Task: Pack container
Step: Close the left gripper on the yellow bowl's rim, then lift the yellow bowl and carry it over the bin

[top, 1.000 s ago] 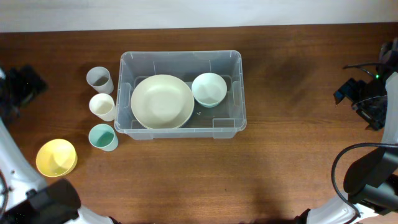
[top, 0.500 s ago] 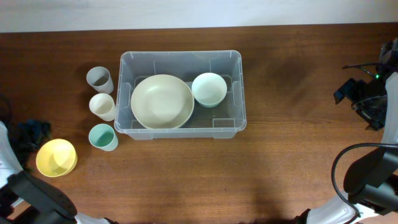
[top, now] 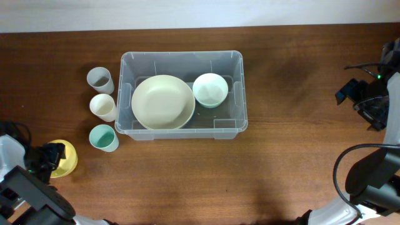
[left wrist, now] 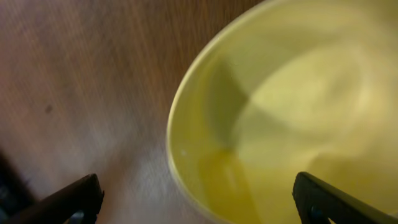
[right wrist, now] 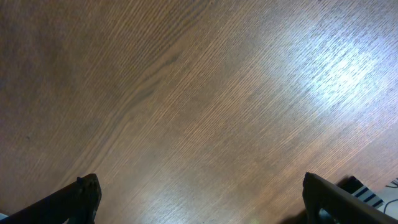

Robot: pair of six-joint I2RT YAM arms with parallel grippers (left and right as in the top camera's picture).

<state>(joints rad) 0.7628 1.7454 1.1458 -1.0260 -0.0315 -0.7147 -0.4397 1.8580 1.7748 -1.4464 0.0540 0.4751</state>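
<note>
**Operator:** Where is the container (top: 181,54)?

**Guide:** You find it at the middle of the table (top: 281,162), set toward the far edge, long side running left to right. It is open at the top. A large cream bowl (top: 162,102) fills its left part. A small pale bowl (top: 210,89) sits just beside that one, in the far right part. The near right corner of the base is bare.

**Operator:** What stands outside it?

**Guide:** You see three cups in a column just left of the container: a grey cup (top: 100,79) farthest, a cream cup (top: 103,106) in the middle against the wall, and a teal cup (top: 103,137) nearest. All three are upright. A yellow bowl (top: 65,157) stands well apart, at the near left of the table.

**Operator:** State of the left end effector (top: 47,156)?

**Guide:** You have it wide open and holding nothing. In the wrist view one finger hangs over the table and the other over the bowl's hollow, with the rim between them. You cannot tell whether either finger touches the bowl.

**Operator:** And the right end effector (right wrist: 200,196)?

**Guide:** You have it wide open too, with nothing between the fingers. It hangs over bare wood at the far right, well apart from the container.
</note>
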